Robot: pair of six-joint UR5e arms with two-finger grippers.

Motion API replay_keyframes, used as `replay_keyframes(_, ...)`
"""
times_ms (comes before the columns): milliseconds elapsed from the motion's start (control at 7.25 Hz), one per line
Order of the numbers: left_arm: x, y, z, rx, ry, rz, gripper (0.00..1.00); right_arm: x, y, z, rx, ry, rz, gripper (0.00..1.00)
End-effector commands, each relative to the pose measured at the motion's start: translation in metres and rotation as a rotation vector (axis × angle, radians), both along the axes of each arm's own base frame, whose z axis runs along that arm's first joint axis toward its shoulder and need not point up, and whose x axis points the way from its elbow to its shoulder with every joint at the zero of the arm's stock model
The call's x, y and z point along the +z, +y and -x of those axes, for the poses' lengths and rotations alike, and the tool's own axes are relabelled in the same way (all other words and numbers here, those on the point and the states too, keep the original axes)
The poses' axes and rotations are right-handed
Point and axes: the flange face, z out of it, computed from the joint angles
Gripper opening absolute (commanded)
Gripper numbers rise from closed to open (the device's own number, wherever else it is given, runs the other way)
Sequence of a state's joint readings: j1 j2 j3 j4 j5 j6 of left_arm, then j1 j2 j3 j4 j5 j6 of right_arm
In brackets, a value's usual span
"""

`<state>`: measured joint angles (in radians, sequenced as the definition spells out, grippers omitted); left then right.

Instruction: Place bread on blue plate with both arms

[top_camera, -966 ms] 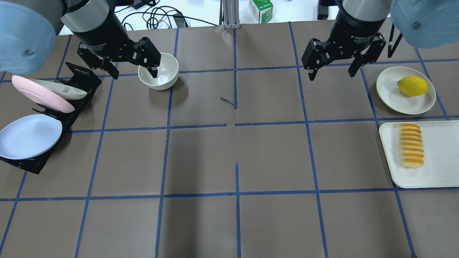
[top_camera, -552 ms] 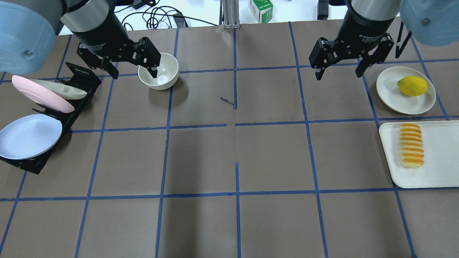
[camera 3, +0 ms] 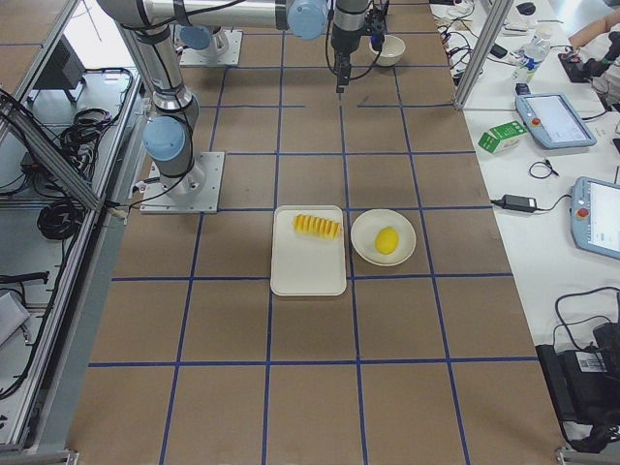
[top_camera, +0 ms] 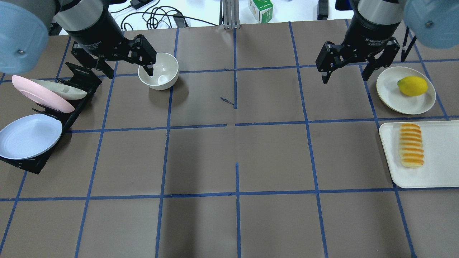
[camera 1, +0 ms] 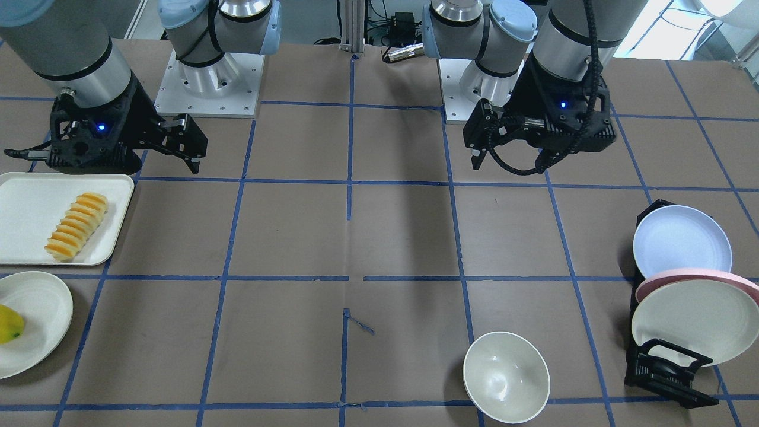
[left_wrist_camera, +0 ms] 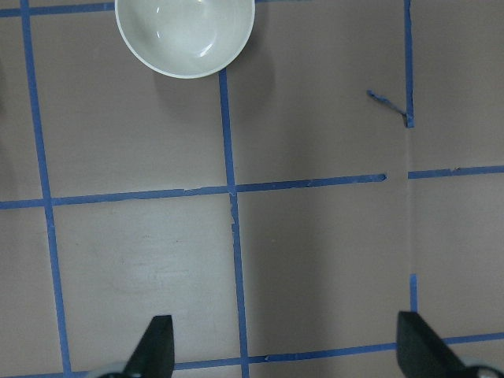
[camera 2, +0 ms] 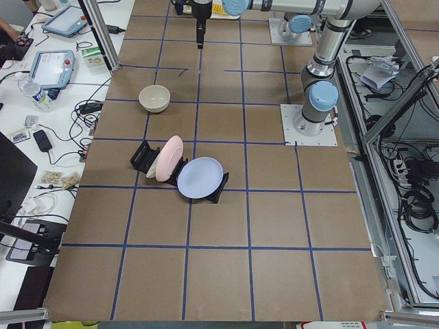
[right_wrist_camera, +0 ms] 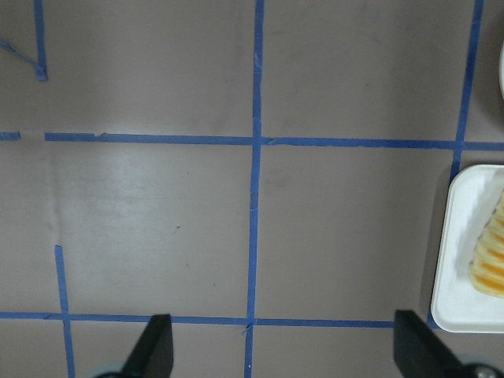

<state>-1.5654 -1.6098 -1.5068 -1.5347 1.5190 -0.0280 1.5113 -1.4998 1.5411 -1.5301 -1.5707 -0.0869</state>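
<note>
The bread [top_camera: 411,145] lies crosswise on a white tray [top_camera: 441,172] at the table's right edge; it also shows in the front view [camera 1: 76,225] and at the right edge of the right wrist view [right_wrist_camera: 492,252]. The blue plate [top_camera: 30,136] leans in a black rack at the far left, and shows in the front view [camera 1: 682,242]. My right gripper [top_camera: 345,79] is open and empty, hovering beyond the tray next to the lemon plate. My left gripper [top_camera: 129,73] is open and empty, hovering between the rack and a white bowl.
A white bowl [top_camera: 159,71] stands by the left gripper. A lemon [top_camera: 412,86] sits on a cream plate [top_camera: 389,89] beyond the tray. The black rack [top_camera: 77,73] also holds a pink plate [top_camera: 43,95] and a cream plate [top_camera: 66,91].
My right gripper has moved to the right, closer to the lemon plate, still open. My left arm has shifted slightly left. The bread and plates have not moved.
</note>
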Motion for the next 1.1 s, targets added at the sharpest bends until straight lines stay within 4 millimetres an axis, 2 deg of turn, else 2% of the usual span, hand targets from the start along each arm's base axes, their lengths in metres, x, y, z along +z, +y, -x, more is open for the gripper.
replay_keyframes(0, -0.002, -0.01, -0.058, 0.15, -0.001, -0.016, 1.0, -0.034, -0.006, 0.08, 0.001, -0.008, -0.042, 1.0)
replay_keyframes(138, -0.012, -0.013, -0.097, 0.242, 0.003, -0.038, 1.0, -0.068, -0.007, 0.144, 0.02, -0.03, -0.046, 1.0)
replay_keyframes(276, -0.025, -0.011, -0.138, 0.375, 0.004, -0.068, 1.0, -0.102, -0.005, 0.188, 0.051, -0.027, -0.006, 1.0)
replay_keyframes(414, -0.033, -0.007, -0.201, 0.514, -0.024, -0.081, 1.0, -0.141, -0.012, 0.211, 0.066, -0.005, 0.038, 1.0)
replay_keyframes(552, -0.048, -0.002, -0.264, 0.66, -0.014, -0.111, 1.0, -0.169, -0.018, 0.235, 0.094, 0.019, 0.082, 1.0)
replay_keyframes(690, -0.07, 0.015, -0.331, 0.769, 0.003, -0.155, 1.0, -0.202, -0.016, 0.259, 0.098, -0.016, 0.048, 1.0)
replay_keyframes(828, -0.091, 0.035, -0.379, 0.829, 0.016, -0.197, 1.0, -0.226, -0.015, 0.288, 0.091, -0.025, 0.05, 1.0)
replay_keyframes(966, -0.108, 0.036, -0.402, 0.84, -0.075, -0.217, 1.0, -0.244, -0.018, 0.294, 0.099, -0.025, 0.044, 1.0)
